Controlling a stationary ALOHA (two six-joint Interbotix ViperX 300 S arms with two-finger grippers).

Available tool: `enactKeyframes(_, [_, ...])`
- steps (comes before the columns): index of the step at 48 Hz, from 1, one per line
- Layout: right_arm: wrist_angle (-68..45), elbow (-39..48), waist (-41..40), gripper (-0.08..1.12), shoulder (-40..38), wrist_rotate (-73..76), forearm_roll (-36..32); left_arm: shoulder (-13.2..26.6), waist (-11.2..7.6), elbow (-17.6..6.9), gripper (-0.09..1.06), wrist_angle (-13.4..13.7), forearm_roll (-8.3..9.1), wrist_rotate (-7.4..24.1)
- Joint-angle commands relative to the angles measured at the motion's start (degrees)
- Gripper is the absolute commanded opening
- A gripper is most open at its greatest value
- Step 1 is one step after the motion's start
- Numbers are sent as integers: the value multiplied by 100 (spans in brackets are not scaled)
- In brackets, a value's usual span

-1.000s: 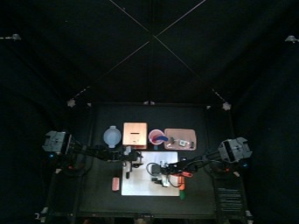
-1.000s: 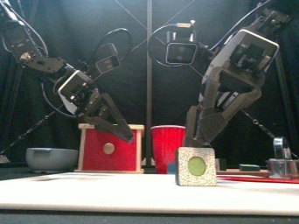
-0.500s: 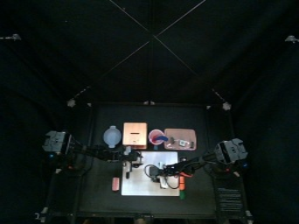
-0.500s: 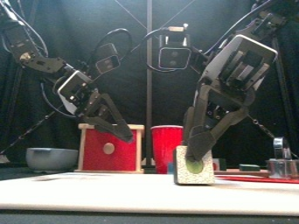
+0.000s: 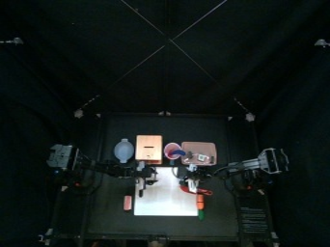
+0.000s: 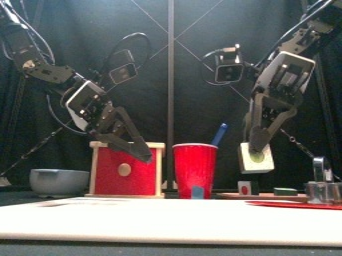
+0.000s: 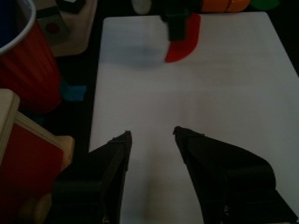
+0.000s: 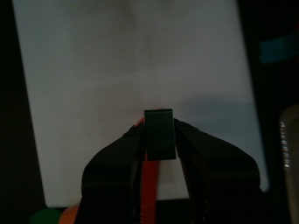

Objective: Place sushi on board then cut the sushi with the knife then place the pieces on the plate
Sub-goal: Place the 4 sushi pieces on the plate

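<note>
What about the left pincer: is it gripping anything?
No, in the left wrist view the left pincer stands open with only bare white board between its jaws.

Dim booth; white board (image 5: 162,198) glares; wrist views soft.

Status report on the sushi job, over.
Left gripper open over white board. Right gripper shut on sushi piece, held above board. Red cup close beside.

Sushi piece (image 6: 257,157) aloft, hanging clear above white board (image 7: 193,105); red knife (image 7: 184,44) flat near board's right edge; pink plate (image 5: 199,151) behind board.
</note>
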Motion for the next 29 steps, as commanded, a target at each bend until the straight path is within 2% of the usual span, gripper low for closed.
enactKeyframes(1, [229,264,-571,63,-589,0,-176,-105,9,-53,82,-18,-9,9])
enactKeyframes(14, [1011,448,-2109,63,-1160,0,-1187,-141,9,-141,82,-18,9,9])
enactKeyframes(29, [791,483,-3533,64,-1072,-9,-1890,-158,18,-167,82,-18,0,9])
